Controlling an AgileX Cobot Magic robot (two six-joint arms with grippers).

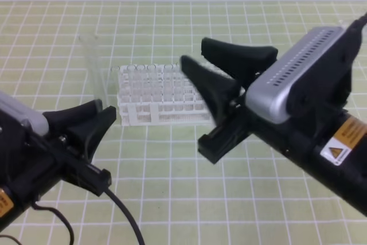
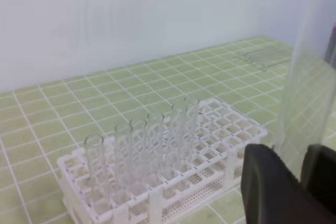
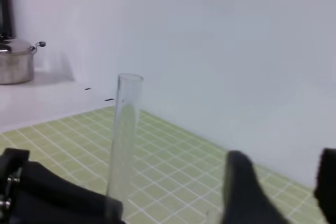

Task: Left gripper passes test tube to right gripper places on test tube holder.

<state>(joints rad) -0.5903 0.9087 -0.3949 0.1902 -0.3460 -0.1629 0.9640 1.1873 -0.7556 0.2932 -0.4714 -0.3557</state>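
Clear glass test tube [image 1: 93,70] stands upright, clamped at its lower end by the left gripper [image 1: 94,116], left of the test tube holder [image 1: 163,93], which already carries several tubes. Right gripper [image 1: 221,73] hovers over the holder's right end, jaws spread and empty, well apart from the tube. Handover is judged pending: the next move calls for bringing the right jaws around the tube's free upper length before the left lets go.

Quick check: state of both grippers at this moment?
Left gripper: closed on the upright test tube.
Right gripper: open, holding nothing.
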